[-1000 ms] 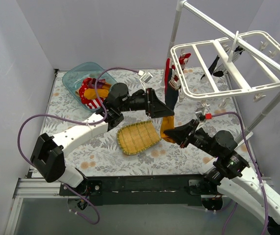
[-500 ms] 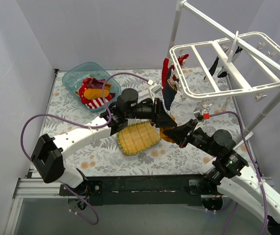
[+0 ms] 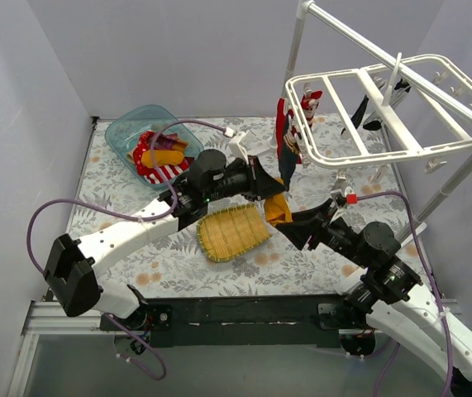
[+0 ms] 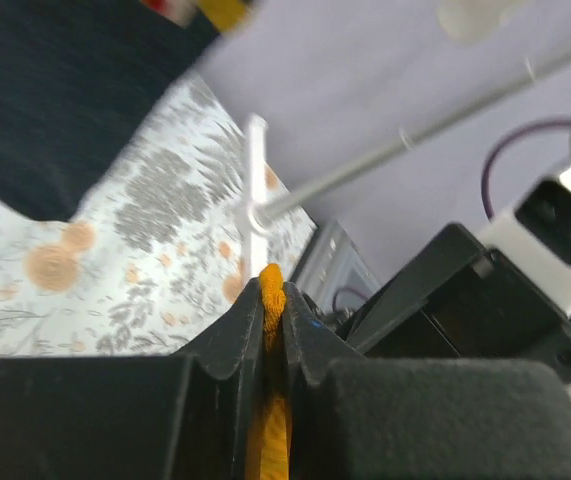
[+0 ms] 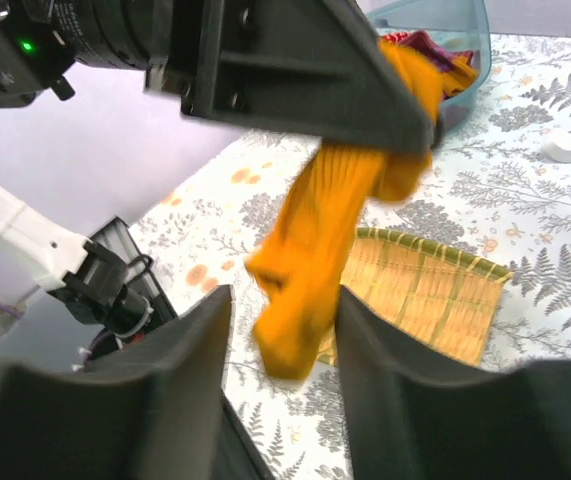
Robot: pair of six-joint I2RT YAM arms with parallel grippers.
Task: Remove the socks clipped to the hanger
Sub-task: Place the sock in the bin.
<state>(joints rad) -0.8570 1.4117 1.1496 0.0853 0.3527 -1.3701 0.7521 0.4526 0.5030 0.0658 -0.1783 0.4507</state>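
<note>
A mustard yellow sock point(image 3: 278, 211) hangs over the table's middle with my left gripper point(image 3: 270, 195) shut on its top end. The left wrist view shows the yellow fabric point(image 4: 270, 300) pinched between the closed fingers of that gripper point(image 4: 272, 292). My right gripper point(image 3: 290, 225) is open just below, and the sock point(image 5: 320, 240) dangles loose between its spread jaws point(image 5: 283, 300). The white hanger point(image 3: 345, 116) hangs at the upper right. Red and striped socks point(image 3: 285, 128) and a dark sock point(image 3: 290, 170) are clipped at its left end, black ones point(image 3: 366, 107) further in.
A yellow woven mat point(image 3: 231, 233) lies on the floral cloth under both grippers. A teal bin point(image 3: 128, 124) at the back left holds several socks. The white pole stand point(image 3: 297, 41) carries the hanger, and its leg point(image 3: 459, 178) slants down on the right.
My left gripper moved in and shut on the mustard sock's upper end. My right gripper, shut on that sock before, has opened and let go.
</note>
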